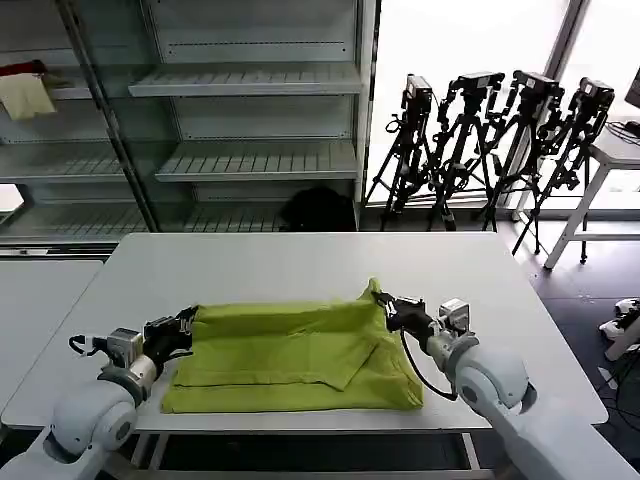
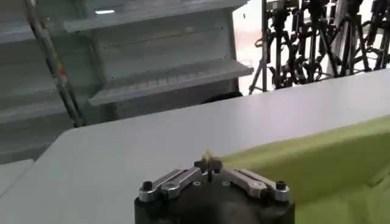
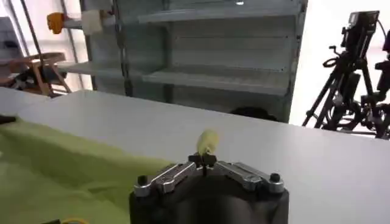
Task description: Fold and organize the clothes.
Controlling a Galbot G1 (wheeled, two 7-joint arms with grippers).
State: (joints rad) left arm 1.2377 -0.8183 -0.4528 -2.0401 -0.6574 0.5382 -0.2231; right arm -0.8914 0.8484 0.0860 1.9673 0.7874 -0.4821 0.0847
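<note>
A lime-green T-shirt [image 1: 295, 358] lies partly folded on the white table [image 1: 300, 265], its far edge lifted and pulled taut between my two grippers. My left gripper [image 1: 186, 324] is shut on the shirt's far left corner. My right gripper [image 1: 388, 306] is shut on the far right corner, which stands up in a small peak. In the left wrist view a bit of green cloth [image 2: 209, 157] sticks out between the closed fingertips, and the shirt [image 2: 317, 161] stretches away from them. The right wrist view shows a tuft of cloth [image 3: 207, 142] above the closed fingertips.
Bare table surface stretches beyond the shirt to the far edge. A glass-fronted shelf unit [image 1: 230, 110] stands behind the table. Several camera tripods [image 1: 490, 140] stand at the back right. A second table [image 1: 40, 290] adjoins on the left.
</note>
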